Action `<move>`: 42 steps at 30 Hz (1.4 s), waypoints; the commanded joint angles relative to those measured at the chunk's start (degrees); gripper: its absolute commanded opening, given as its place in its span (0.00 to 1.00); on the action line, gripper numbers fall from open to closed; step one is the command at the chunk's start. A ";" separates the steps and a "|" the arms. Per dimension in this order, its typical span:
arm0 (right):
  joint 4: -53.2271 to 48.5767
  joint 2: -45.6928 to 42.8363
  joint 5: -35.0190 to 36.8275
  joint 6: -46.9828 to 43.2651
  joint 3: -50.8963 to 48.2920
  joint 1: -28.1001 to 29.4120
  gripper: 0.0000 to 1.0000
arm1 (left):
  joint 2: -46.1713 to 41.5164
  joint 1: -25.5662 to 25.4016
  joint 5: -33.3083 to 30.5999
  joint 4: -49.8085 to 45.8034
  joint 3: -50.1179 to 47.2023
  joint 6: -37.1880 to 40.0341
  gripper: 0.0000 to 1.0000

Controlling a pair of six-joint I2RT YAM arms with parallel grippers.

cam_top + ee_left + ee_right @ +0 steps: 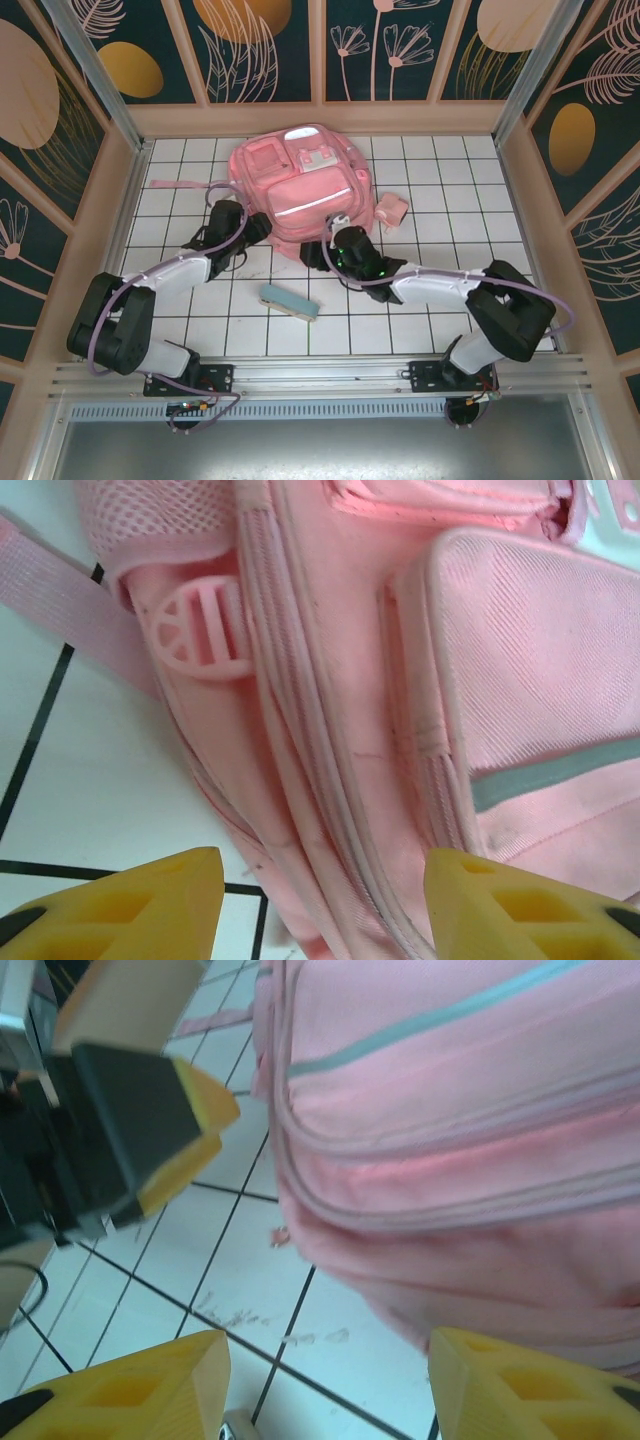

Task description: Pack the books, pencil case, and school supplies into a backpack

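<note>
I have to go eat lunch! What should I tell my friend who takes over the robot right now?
Left gripper: fingers open, at the near left edge of the large pink fabric backpack, holding nothing.
Right gripper: fingers open, at the backpack's near edge, holding nothing.
Long pale blue-teal pencil case: on the white tiled table, between the arms.
Small pale pink squarish item: on the table by the backpack's right side.
Done: cannot tell what is inside the backpack.
Left: pack the pencil case and the pink item.

We can read no text, brand or number anywhere; the pale patch (318, 158) on the backpack (300, 195), toward twelve o'clock, is too small to read.
</note>
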 commanded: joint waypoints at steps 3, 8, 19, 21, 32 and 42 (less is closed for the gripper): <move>2.14 8.98 3.98 2.24 4.52 4.76 0.53 | 0.32 3.40 6.22 4.46 -2.62 -1.54 0.55; 0.83 17.74 7.25 1.19 11.76 7.37 0.47 | -1.86 5.05 6.68 4.16 -4.09 -1.34 0.58; -7.47 30.80 14.20 4.08 27.17 7.28 0.45 | -4.05 5.75 6.25 2.52 -4.63 -1.20 0.60; -12.01 33.09 16.00 5.65 30.67 6.90 0.43 | -3.94 5.82 6.59 2.56 -4.70 -1.26 0.60; -15.54 35.70 20.51 9.69 32.76 6.15 0.43 | -3.92 5.82 8.04 4.31 -5.78 -1.64 0.60; -16.05 37.21 23.84 8.76 35.72 6.15 0.01 | -3.42 5.83 9.37 5.16 -6.37 -1.81 0.60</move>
